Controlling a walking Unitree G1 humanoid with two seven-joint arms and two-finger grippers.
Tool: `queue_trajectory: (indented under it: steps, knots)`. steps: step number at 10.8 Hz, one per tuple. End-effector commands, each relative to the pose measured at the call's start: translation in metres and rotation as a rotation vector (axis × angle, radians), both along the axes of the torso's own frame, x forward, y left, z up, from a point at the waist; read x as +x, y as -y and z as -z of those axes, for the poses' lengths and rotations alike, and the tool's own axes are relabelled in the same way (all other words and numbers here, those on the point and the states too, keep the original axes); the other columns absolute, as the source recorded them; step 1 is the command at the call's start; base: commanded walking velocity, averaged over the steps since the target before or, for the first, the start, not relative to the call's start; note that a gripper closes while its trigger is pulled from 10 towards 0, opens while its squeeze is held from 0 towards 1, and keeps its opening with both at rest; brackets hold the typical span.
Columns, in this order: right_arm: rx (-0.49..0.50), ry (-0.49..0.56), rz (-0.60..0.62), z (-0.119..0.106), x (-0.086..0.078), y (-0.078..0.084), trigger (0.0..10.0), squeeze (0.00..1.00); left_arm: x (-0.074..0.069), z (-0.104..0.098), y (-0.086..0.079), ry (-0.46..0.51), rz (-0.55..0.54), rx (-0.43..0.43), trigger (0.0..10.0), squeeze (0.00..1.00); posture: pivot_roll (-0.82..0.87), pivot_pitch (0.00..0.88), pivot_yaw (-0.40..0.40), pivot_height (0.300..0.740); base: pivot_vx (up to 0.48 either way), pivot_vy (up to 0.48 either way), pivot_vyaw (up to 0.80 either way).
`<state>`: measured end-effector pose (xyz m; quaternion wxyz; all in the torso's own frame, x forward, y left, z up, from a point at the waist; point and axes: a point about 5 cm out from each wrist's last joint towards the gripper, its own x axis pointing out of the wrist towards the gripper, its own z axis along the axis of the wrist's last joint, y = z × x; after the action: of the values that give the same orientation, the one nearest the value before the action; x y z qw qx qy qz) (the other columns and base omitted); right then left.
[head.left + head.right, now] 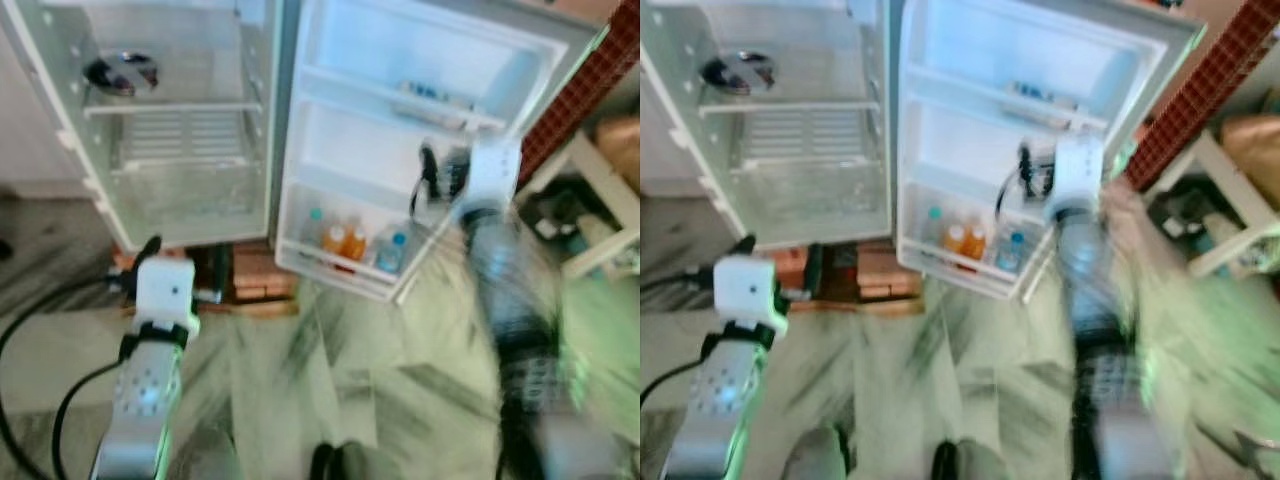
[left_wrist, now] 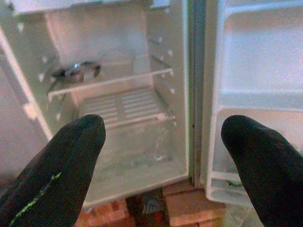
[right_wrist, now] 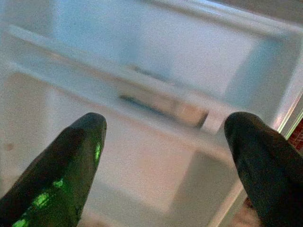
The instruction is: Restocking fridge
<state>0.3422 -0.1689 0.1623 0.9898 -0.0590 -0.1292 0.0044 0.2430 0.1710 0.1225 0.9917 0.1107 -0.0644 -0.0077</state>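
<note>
Fridge door's bottom rack (image 1: 330, 262) holding bottles (image 1: 345, 243), fridge shelf (image 1: 175, 108) bearing a dark dish (image 1: 122, 72)

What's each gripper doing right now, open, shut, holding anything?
Left gripper: open, empty, facing the fridge.
Right gripper: open, empty, at the door shelves.

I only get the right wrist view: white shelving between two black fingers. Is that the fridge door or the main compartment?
Observer: The door. The right tool is raised at its middle shelf.
Operator: Anything stocked there?
Observer: Yes, bottles stand in the door's bottom shelf, two of them orange.
Operator: And the other arm?
Observer: The left tool is open, held low and pointed into the main compartment.
</note>
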Motion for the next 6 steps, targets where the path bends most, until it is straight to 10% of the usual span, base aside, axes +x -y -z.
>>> queue_trajectory:
  steps: [1, 6]
  knots:
    - [0.034, 0.051, 0.029, -0.005, -0.013, -0.001, 10.0, 0.0, 0.001, 0.002, 0.001, -0.006, 0.015, -0.002, 10.0, 0.0, 0.16, 0.108, -0.087, 0.74, 0.247, 0.0, 0.0]
    - [0.045, -0.136, 0.053, 0.047, -0.054, -0.001, 10.0, 0.0, 0.013, 0.004, 0.017, -0.016, 0.11, 0.007, 10.0, 0.0, 0.15, 0.07, -0.051, 0.74, 0.363, -0.167, 0.0]
